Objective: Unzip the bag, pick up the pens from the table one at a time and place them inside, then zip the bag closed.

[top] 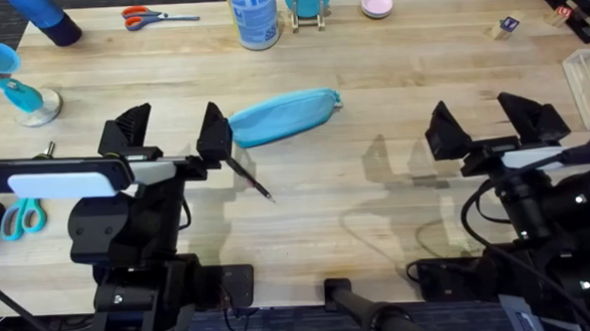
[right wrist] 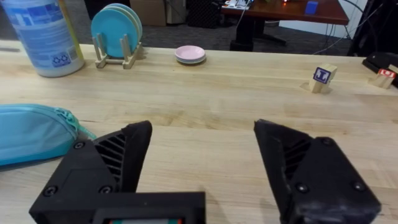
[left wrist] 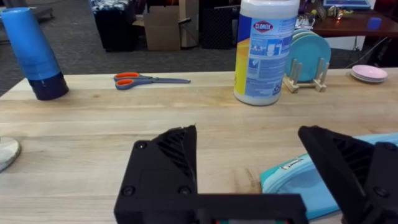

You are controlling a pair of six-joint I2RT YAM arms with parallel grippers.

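The bag is seen lying closed on the tabletop, slanted, with the left claw held just beside its near end, fingers spread apart and empty. A single dark pen lies near the bag's lower end, close under the left claw. The right claw is held well apart from the bag, also spread and empty. The zipper has not yet been opened. It is judged that the soft pouch could slide or bunch if the pull is tugged without the other end being pinned, and the pen could be knocked aside during the approach.
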